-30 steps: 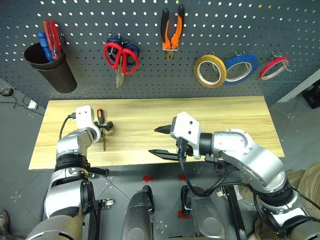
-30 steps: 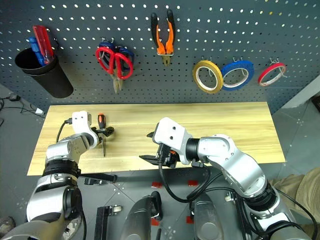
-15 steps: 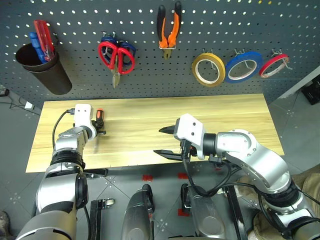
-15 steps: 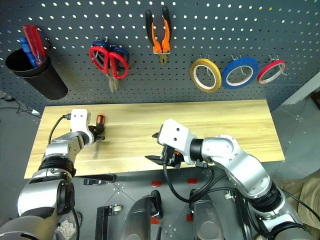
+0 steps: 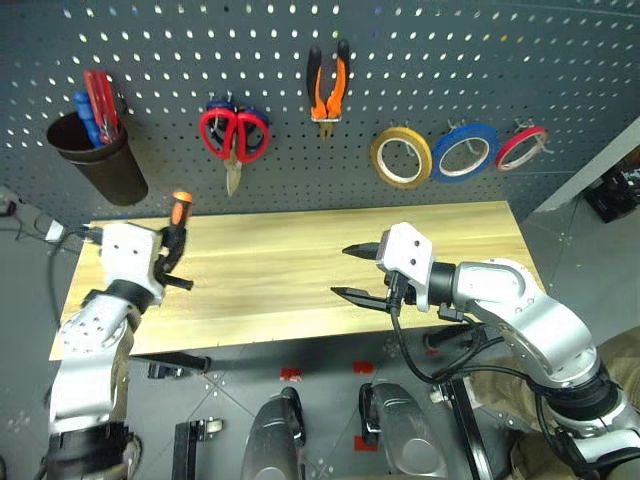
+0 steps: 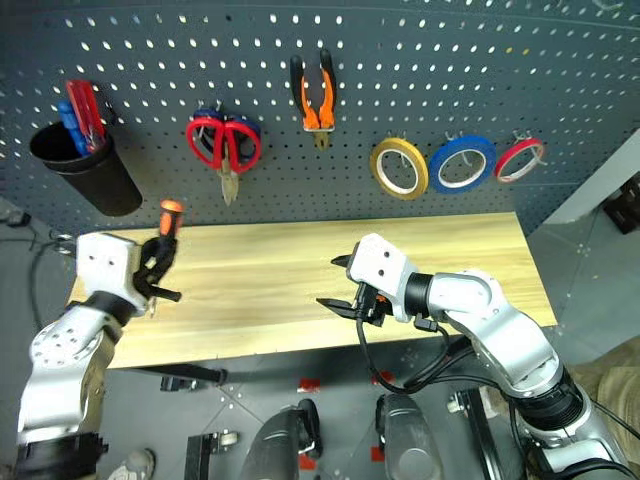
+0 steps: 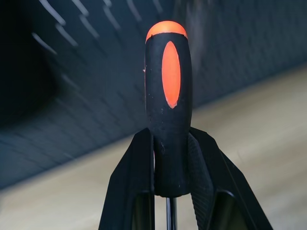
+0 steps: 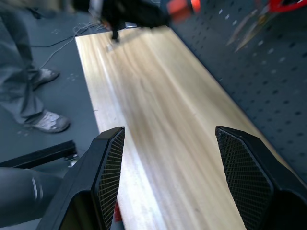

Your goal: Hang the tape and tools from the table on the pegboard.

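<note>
My left gripper point(image 5: 172, 262) is shut on the black-and-orange screwdriver point(image 5: 179, 207), held above the left end of the table point(image 5: 290, 270). In the left wrist view the screwdriver's handle point(image 7: 168, 120) stands upright between the two fingers point(image 7: 139, 182). My right gripper point(image 5: 340, 271) hovers open and empty over the table's middle front. On the pegboard point(image 5: 450, 60) hang the orange-and-black pliers point(image 5: 327, 85), the red-handled scissors point(image 5: 234, 135) and the blue tape point(image 5: 464, 152).
A yellow roll point(image 5: 401, 157) and a red roll point(image 5: 521, 147) hang beside the blue tape. A black cup point(image 5: 95, 155) with red and blue tools hangs at the pegboard's left. A person's leg and shoe point(image 8: 45, 122) stand off the table's end.
My left gripper closed on the screwdriver and lifted it off the table, up and back, with the handle now pointing up. My right gripper shifted a little to the right, still open.
</note>
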### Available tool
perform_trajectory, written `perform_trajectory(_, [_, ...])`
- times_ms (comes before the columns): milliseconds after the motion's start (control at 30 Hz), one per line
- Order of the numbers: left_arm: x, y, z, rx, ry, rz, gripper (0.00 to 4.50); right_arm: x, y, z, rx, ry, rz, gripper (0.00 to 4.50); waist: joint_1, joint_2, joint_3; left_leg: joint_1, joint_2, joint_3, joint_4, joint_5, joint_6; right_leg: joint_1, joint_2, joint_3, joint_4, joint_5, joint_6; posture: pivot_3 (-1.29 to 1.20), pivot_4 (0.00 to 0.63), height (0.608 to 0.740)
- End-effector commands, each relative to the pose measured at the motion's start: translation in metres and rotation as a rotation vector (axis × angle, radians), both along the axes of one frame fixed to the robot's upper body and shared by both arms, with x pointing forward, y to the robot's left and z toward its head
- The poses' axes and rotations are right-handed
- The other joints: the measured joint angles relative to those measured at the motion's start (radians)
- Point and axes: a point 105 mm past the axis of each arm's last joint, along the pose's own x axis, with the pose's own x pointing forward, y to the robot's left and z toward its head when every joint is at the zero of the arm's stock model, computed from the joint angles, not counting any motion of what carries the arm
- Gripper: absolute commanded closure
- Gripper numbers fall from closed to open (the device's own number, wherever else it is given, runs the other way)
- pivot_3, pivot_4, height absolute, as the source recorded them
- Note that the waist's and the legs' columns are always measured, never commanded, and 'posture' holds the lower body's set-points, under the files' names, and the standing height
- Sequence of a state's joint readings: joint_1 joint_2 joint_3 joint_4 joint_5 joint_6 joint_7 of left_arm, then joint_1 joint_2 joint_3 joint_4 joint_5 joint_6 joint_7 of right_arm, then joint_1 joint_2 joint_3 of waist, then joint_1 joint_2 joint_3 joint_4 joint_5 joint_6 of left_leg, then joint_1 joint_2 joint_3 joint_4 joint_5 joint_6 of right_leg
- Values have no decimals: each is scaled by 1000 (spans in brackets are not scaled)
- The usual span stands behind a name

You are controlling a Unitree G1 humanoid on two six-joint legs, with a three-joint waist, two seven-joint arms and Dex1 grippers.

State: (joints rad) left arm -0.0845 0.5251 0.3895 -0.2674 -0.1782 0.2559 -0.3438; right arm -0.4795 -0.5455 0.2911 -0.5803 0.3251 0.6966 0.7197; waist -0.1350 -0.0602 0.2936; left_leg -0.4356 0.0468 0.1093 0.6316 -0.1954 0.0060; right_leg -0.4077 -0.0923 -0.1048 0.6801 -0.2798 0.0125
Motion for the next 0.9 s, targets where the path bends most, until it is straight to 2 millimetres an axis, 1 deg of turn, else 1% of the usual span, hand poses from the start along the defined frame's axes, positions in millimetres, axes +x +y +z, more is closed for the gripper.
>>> perform_trajectory(33, [-24, 2, 65, 33, -250, 96, 3913, 0, -2, 14, 56, -26, 14, 1280, 0, 0, -13, 1, 0, -1, 0, 0, 0, 1, 0, -1, 0, 0, 0, -214, 155, 740])
perform_trajectory(133, [-32, 4, 101, 49, -379, 148, 3914, 2, -1, 23, 114, 16, 10, 1280, 1, 0, -29, 1, 0, -1, 0, 0, 2, 1, 1, -1, 1, 1, 0, -205, 155, 740])
perform_trajectory(200, [-31, 10, 131, 40, -477, 175, 3913, 6, 3, 30, 165, 50, -4, 1280, 4, -1, -33, 2, 0, -2, 0, 1, 2, 2, 2, 0, 1, 2, -1, -206, 149, 740])
perform_trajectory(233, [-29, 13, 143, 34, -514, 183, 3914, 9, 5, 33, 180, 62, -12, 1280, 6, -1, -34, 2, 1, -2, 1, 3, 2, 2, 2, 0, 1, 3, -1, -207, 148, 740])
perform_trajectory(333, [-15, 15, 174, 48, -604, 176, 3913, 15, 11, 38, 199, 61, -37, 1280, 11, -1, -40, 2, 1, -3, 1, 6, 0, 2, 3, -1, 2, 5, -2, -215, 144, 740])
perform_trajectory(433, [7, 14, 196, 74, -664, 154, 3914, 21, 19, 42, 215, 53, -59, 1280, 18, -1, -51, 2, 0, -2, 1, 7, -1, 1, 3, 0, 2, 6, -1, -230, 142, 740])
perform_trajectory(500, [19, 14, 203, 96, -684, 147, 3914, 25, 22, 43, 220, 44, -79, 1280, 21, -1, -55, 2, 0, -1, 0, 7, -1, 1, 3, 0, 1, 6, -1, -248, 143, 740])
perform_trajectory(567, [27, 16, 207, 114, -702, 154, 3914, 27, 23, 44, 219, 33, -96, 1280, 20, -1, -56, 2, 0, 0, 0, 7, -1, 1, 3, 1, 1, 6, -1, -260, 144, 740])
perform_trajectory(633, [38, 20, 207, 124, -707, 169, 3914, 30, 24, 45, 218, 22, -114, 1280, 20, -1, -56, 1, 0, 1, 0, 7, -1, 0, 3, 2, 1, 6, -1, -264, 146, 740])
perform_trajectory(700, [46, 25, 204, 127, -697, 176, 3914, 29, 25, 45, 221, 18, -120, 1280, 19, -1, -56, 1, 0, 1, 0, 7, -1, 0, 3, 2, 0, 6, -1, -272, 149, 740])
perform_trajectory(767, [54, 35, 196, 125, -682, 208, 3914, 27, 27, 45, 218, 14, -112, 1280, 15, -1, -56, 1, 0, 2, 0, 7, -1, -1, 3, 2, 1, 6, -1, -275, 153, 740])
perform_trajectory(900, [63, 47, 183, 109, -671, 259, 3914, 24, 31, 44, 218, 11, -99, 1280, -2, -1, -56, 1, 0, 2, 0, 7, -1, -1, 3, 2, 1, 6, -1, -276, 156, 740])
